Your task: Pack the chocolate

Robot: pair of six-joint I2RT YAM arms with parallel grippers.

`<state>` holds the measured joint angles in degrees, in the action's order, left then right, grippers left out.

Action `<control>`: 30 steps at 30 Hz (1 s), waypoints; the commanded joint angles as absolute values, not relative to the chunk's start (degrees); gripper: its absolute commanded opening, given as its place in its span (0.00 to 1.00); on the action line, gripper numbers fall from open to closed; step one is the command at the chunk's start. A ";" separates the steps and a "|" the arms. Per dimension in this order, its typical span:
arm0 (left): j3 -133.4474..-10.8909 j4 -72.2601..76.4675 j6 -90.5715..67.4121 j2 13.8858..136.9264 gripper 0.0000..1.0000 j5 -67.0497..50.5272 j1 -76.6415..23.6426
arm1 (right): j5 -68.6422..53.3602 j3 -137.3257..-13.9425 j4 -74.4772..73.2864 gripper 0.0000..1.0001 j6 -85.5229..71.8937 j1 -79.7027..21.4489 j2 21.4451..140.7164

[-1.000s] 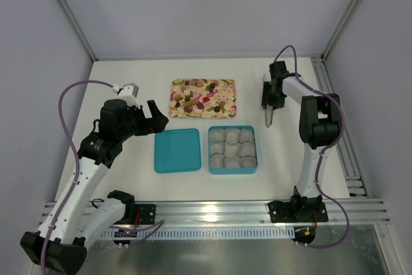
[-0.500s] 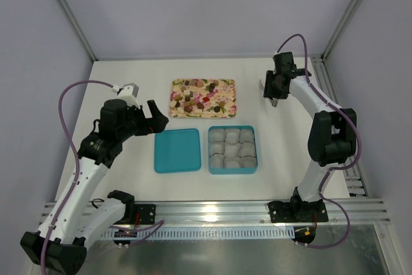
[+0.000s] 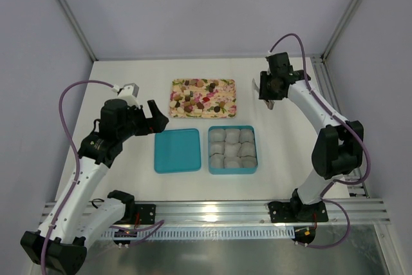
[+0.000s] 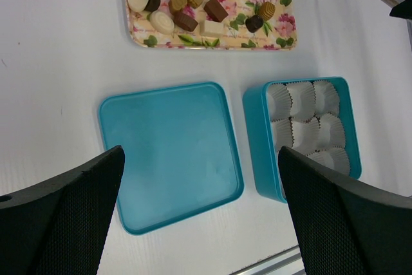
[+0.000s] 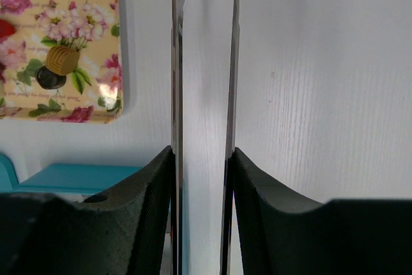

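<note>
Chocolate (image 4: 193, 11) all sits on the flowered tray (image 3: 225, 113) at the far side of the table (image 3: 129, 75); none packed yet. It's a loose cluster, some pieces touching, one red, a few cream, the rest brown. The teal box (image 3: 232, 170) just in front of the tray holds white paper cups (image 3: 232, 148), all look empty. The teal lid (image 3: 176, 151) lies flat to the left of the box. Left gripper (image 3: 156, 118) hangs above the lid, jaws wide apart, holding nothing. Right gripper (image 5: 201, 156) has its jaws clamped on metal tweezers (image 5: 175, 62) off the tray's right edge; blades apart, nothing between them in the part visible. Handling guess: pieces are light, rigid but easy to mark or crack, smooth and likely slippery against steel. Best pinch low across the flat sides with gentle squeeze. The ribbed and round ones may roll; take isolated edge pieces first.
</note>
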<state>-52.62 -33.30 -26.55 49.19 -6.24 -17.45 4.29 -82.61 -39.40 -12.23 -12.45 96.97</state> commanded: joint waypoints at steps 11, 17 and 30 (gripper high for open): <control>-52.56 -31.82 -26.37 49.48 1.00 -7.21 -17.23 | 4.84 -84.73 -42.10 0.41 -15.20 -25.13 92.02; -52.56 -31.82 -26.54 49.31 1.00 -7.38 -17.31 | 4.22 -83.67 -41.22 0.41 -17.31 -28.47 93.07; -52.56 -31.82 -26.54 49.40 1.00 -7.56 -17.31 | 4.48 -83.76 -41.22 0.41 -19.07 -32.08 95.18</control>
<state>-52.58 -33.28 -26.57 49.54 -6.72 -17.45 4.36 -83.33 -42.30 -18.00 -31.24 94.59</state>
